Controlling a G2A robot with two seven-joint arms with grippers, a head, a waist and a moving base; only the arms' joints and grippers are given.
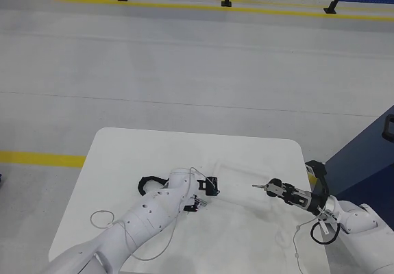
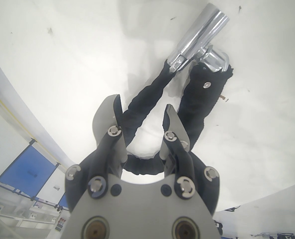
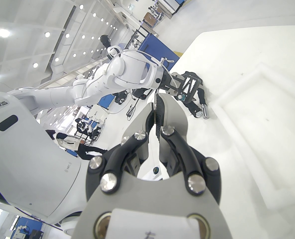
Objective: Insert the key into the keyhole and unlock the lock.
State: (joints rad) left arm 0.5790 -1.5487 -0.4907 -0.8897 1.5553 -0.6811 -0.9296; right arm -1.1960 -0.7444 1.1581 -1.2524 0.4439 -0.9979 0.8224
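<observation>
Lock (image 2: 199, 37) on table (image 1: 251, 147), key (image 1: 257, 185) in right jaws

White table (image 1: 149, 147) on grey floor (image 1: 183, 61), and a shallow square recess (image 3: 249, 130) shows in its top. A yellow stripe (image 1: 25, 158) runs off to its left. Just right stands a blue cabinet (image 1: 371, 164), black handle (image 1: 392, 127) on top.
</observation>
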